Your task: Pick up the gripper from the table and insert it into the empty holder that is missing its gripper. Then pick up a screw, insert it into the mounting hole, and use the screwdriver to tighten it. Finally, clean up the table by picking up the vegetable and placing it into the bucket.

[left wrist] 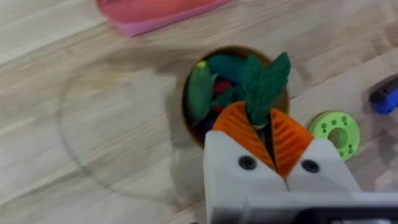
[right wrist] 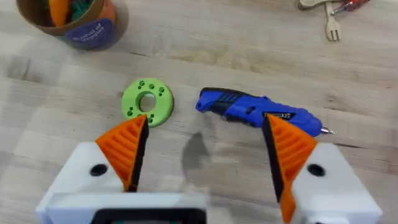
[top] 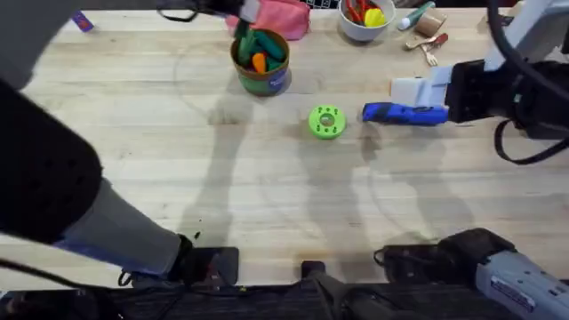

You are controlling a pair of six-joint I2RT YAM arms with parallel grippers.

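My left gripper [left wrist: 264, 121] is shut on the dark green vegetable [left wrist: 264, 81], whose leafy end sticks up between the orange pads. It hangs right over the bucket [left wrist: 193, 134], a round tub holding green and orange toy vegetables. From overhead, the left gripper [top: 243, 22] sits above the bucket [top: 260, 64] at the back of the table. The blue screwdriver [top: 404, 114] lies on the wood at right. My right gripper [right wrist: 205, 124] stands open just above the screwdriver [right wrist: 255, 111], an orange pad on each white jaw mount. The right gripper [top: 397, 91] touches nothing.
A bright green disc [top: 326, 122] lies between bucket and screwdriver. A pink cloth [top: 283, 18], a white bowl [top: 366, 20] of toys and a wooden fork [top: 430, 50] line the back edge. The left arm looms dark over the left side.
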